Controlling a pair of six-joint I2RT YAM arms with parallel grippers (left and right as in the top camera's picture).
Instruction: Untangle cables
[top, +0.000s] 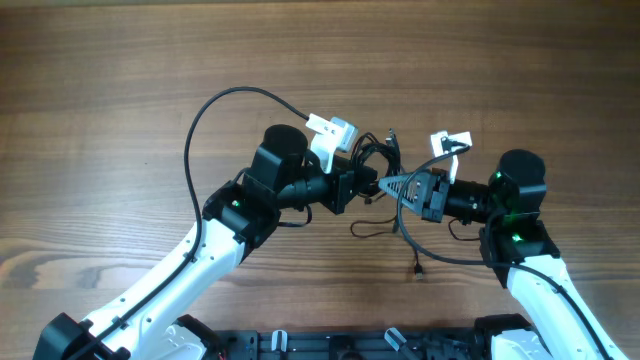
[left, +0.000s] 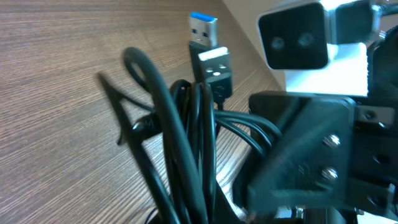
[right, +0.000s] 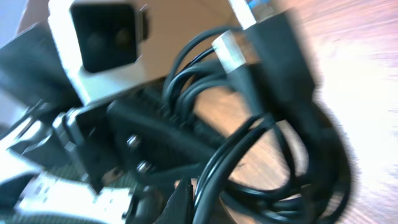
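Note:
The cables (top: 375, 158) form a small knotted black bundle at the table's middle, held up between both arms. Loose strands (top: 372, 226) trail toward me and one ends in a tiny plug (top: 415, 270) on the wood. My left gripper (top: 362, 182) is shut on the bundle from the left. In the left wrist view the cables (left: 186, 143) rise out of the left gripper (left: 205, 211), topped by a blue-tipped USB plug (left: 208, 50). My right gripper (top: 388, 185) meets the bundle from the right, shut. In the right wrist view the cables (right: 261, 143) run right beside the right gripper (right: 193, 205).
The thick black arm cable (top: 200, 120) arcs over the wooden table (top: 100, 80) behind the left arm. Both white wrist cameras (top: 332, 130) sit close together above the bundle, and the grippers almost touch. A black rail (top: 330, 345) lines the near edge.

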